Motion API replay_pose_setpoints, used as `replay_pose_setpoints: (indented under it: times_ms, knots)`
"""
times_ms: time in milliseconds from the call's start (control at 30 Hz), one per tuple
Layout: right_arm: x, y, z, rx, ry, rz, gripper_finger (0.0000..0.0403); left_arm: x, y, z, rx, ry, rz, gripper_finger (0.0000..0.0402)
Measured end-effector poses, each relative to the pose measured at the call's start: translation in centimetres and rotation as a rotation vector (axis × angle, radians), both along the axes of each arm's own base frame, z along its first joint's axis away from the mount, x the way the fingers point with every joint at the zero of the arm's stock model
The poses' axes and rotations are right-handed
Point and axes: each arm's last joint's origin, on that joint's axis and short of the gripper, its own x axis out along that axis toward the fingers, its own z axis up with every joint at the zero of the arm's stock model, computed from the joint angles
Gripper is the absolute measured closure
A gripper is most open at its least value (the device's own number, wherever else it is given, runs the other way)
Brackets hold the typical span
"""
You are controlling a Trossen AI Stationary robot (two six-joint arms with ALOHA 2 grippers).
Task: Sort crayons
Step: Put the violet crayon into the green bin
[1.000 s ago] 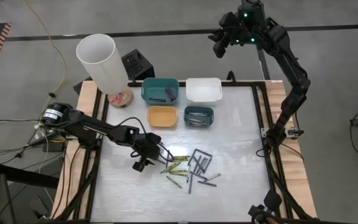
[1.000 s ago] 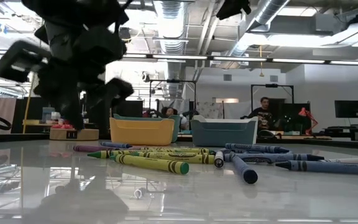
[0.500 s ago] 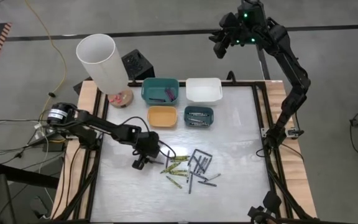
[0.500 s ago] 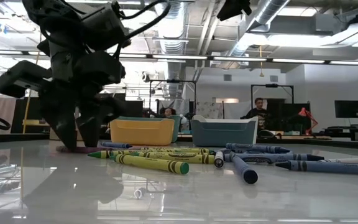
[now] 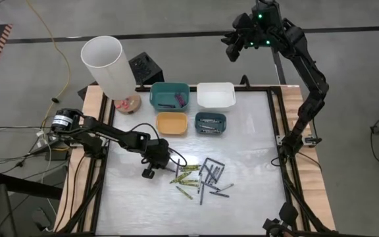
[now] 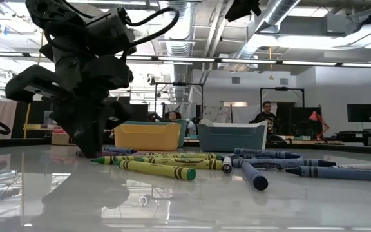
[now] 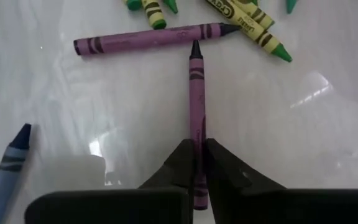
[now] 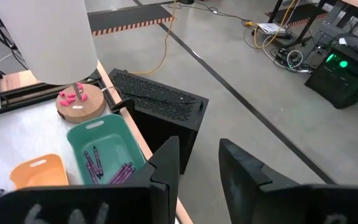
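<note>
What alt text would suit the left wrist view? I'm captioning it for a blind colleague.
The left gripper is shut on a purple crayon lying on the white table, its dark tip pointing away. Just beyond that tip a second purple crayon lies crosswise, with yellow-green crayons past it and a blue crayon off to one side.

White cylinder (image 5: 105, 64), black box (image 5: 144, 68), seated person (image 6: 265, 117), perhaps working

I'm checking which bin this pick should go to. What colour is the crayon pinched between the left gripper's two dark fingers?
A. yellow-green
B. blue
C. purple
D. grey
C: in the left wrist view the left gripper is closed on a thin purple crayon with a dark tip, lying on the white table; the yellow-green crayons and the blue crayon lie apart from it.
</note>
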Motion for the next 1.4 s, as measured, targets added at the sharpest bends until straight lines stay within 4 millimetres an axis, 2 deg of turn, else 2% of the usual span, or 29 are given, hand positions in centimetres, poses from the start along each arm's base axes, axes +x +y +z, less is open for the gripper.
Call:
replay_pose_setpoints:
  times_ms: [333, 467, 600, 767, 933, 1067, 1167, 1267, 1400]
  knots:
    - [0.0, 0.0, 0.0, 0.003, -0.003, 0.007, 0.0294, -0.7, 1.0, 2.8, -0.059, -0.057, 0.146, 0.0400]
    - [0.2, 0.2, 0.0, 0.044, -0.041, 0.080, 0.0294, -1.3, 1.4, 4.6, -0.024, -0.121, 0.232, 0.0401]
    - [0.3, 0.4, 0.1, 0.067, -0.061, 0.137, 0.0294, -2.0, 2.3, 6.8, 0.048, -0.231, 0.330, 0.0401]
    - [0.5, 0.6, 0.1, 0.076, -0.068, 0.162, 0.0294, -3.2, 4.5, 9.9, 0.132, -0.400, 0.503, 0.0401]
    - [1.3, 1.5, 0.3, 0.071, -0.093, 0.231, 0.0294, -4.3, 7.2, 14.3, 0.159, -0.741, 0.700, 0.0401]
    - [3.0, 2.0, 0.2, 0.068, -0.131, 0.322, 0.0294, -5.2, 8.7, 17.8, 0.144, -1.053, 0.777, 0.0401]
    - [4.8, 1.7, -0.5, 0.094, -0.156, 0.393, 0.0294, -5.9, 9.3, 19.7, 0.149, -1.235, 0.804, 0.0401]
    - [7.2, 1.6, -1.6, 0.133, -0.164, 0.477, 0.0294, -6.3, 9.6, 21.0, 0.142, -1.375, 0.815, 0.0401]
    - [10.3, 1.7, -3.1, 0.146, -0.170, 0.560, 0.0294, -6.6, 9.6, 21.8, 0.140, -1.468, 0.808, 0.0401]
